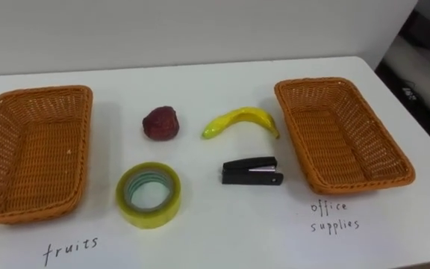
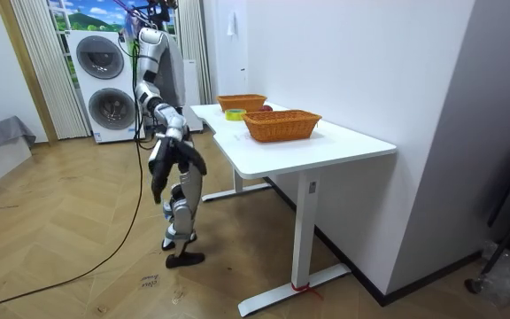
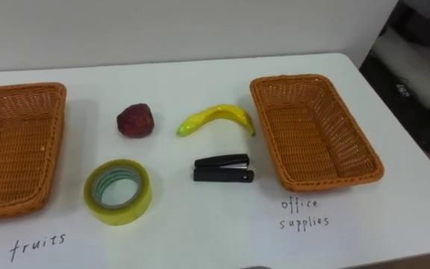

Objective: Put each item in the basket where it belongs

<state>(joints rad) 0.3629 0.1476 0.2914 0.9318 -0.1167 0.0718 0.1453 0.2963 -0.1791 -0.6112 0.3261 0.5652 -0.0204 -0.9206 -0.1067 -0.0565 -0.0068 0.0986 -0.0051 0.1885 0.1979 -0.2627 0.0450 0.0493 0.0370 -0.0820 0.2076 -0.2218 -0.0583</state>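
Gaps separate tape roll (image 1: 149, 217), stapler (image 1: 251, 171), banana (image 1: 241, 119) and red fruit (image 1: 160, 123) between left basket (image 1: 39, 157) and right basket (image 1: 342, 134).

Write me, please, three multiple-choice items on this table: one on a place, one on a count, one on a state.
1. Where is the stapler? A. on the floor B. on the table, near the banana C. on a chair
2. How many things lie between the left basket and the right basket? A. two B. four C. six
3. Both baskets are: A. empty B. full C. overturned
Key: 1 B, it lies on the white top below the banana; 2 B, red fruit, banana, tape, stapler; 3 A, only bare wicker shows inside.
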